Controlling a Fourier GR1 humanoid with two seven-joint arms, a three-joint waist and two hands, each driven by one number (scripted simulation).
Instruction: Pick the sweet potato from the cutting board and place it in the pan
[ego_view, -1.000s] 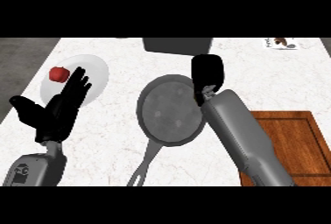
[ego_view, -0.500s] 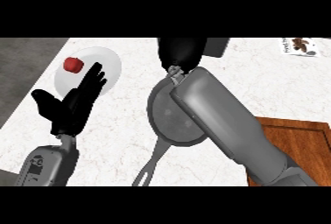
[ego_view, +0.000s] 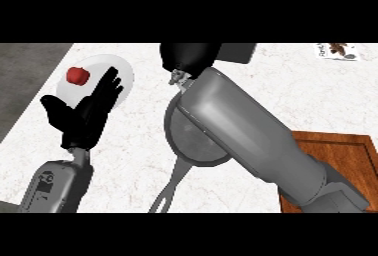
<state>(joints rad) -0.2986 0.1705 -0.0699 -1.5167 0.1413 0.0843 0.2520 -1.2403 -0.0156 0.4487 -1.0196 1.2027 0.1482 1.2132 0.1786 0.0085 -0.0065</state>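
Grey right forearm (ego_view: 251, 140) crosses your pan (ego_view: 193, 145); right robot hand (ego_view: 188, 56) sits beyond its far rim, fingers unreadable, sweet potato unseen. Left robot hand (ego_view: 87, 112) rests spread by the plate (ego_view: 124, 70).

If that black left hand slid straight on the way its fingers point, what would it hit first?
Probably nothing solid at once: the left hand is open, its fingertips already over the white round plate. The small red fruit lies just left of that line; height is unclear.
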